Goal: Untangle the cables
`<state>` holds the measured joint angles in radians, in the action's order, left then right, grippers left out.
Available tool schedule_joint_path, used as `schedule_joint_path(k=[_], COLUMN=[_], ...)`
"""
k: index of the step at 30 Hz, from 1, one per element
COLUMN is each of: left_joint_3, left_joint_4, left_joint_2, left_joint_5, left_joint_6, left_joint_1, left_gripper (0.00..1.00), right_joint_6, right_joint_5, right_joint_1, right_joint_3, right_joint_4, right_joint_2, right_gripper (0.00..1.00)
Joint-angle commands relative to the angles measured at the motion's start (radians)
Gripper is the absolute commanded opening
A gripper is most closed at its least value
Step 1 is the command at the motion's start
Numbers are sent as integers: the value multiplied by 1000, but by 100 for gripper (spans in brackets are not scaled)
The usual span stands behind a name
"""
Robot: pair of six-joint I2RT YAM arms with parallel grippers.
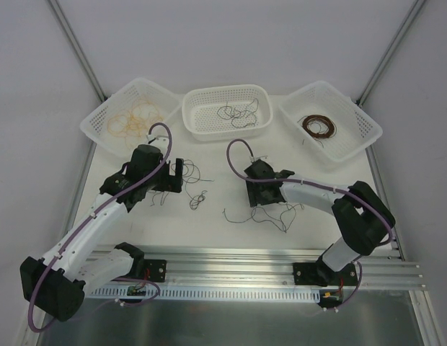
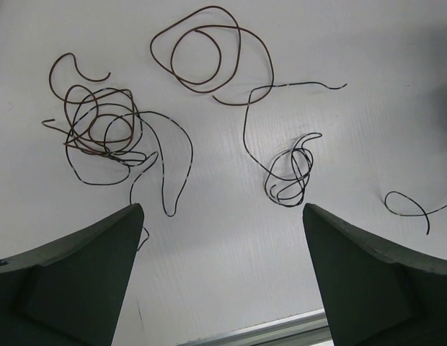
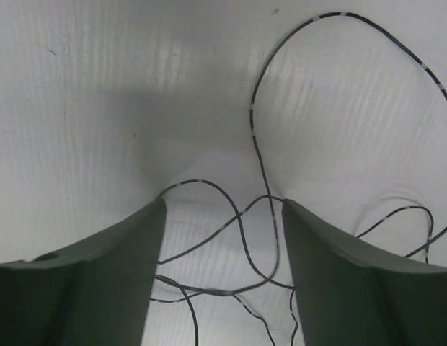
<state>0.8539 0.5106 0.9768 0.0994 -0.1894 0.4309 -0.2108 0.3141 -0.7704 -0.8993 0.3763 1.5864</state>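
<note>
Loose thin cables lie on the white table between my arms. In the left wrist view a brown-and-black tangle (image 2: 104, 133), a dark brown double loop (image 2: 205, 54) and a small black knot (image 2: 290, 173) lie beyond my left gripper (image 2: 220, 216), which is open, empty and above the table. From above, the left gripper (image 1: 171, 184) is left of the small knot (image 1: 198, 198). My right gripper (image 1: 265, 204) is open and low over black cables (image 1: 274, 216). In its wrist view, several black strands (image 3: 241, 238) cross between its open fingers (image 3: 223, 205), unclamped.
Three white baskets stand at the back: the left one (image 1: 101, 122) holds yellow-tan wires (image 1: 133, 119), the middle one (image 1: 227, 130) black wires (image 1: 238, 112), the right one (image 1: 360, 122) dark brown coils (image 1: 319, 126). A metal rail (image 1: 245, 263) runs along the near edge.
</note>
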Motion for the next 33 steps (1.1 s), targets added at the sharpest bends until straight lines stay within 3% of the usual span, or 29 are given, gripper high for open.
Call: schedule_joint_path(k=[1, 2, 3, 5, 7, 8, 14, 20, 29, 33], left_joint_3=[-10, -10, -13, -15, -18, -16, -18, -21, -29, -29], left_joint_4=[2, 3, 3, 2, 3, 3, 5, 5, 5, 5], left_joint_2=[-18, -21, -23, -29, -30, -30, -32, -30, -10, 6], left_joint_5=[37, 43, 57, 65, 72, 74, 83, 98, 114, 123], left_joint_6=[22, 22, 22, 21, 21, 21, 21, 22, 21, 21], left_joint_1=[-4, -4, -6, -4, -4, -4, -6, -7, -9, -12], left_gripper=[94, 94, 94, 94, 94, 94, 94, 94, 94, 94], right_joint_6=[37, 42, 48, 77, 99, 129, 289, 496, 677, 671], right_joint_5=[-41, -46, -53, -58, -52, -46, 17, 82, -9, -128], right_joint_1=[-4, -4, -4, -3, -3, -4, -4, 20, 118, 169], right_joint_3=[0, 2, 2, -3, -15, -36, -238, -643, -1228, -1282], right_joint_4=[-59, -65, -68, -71, -62, -42, 103, 211, 118, -32], right_joint_2=[24, 29, 27, 17, -14, -28, -127, -126, 81, 164], right_gripper=[65, 58, 44, 29, 5, 1, 0, 1, 1, 1])
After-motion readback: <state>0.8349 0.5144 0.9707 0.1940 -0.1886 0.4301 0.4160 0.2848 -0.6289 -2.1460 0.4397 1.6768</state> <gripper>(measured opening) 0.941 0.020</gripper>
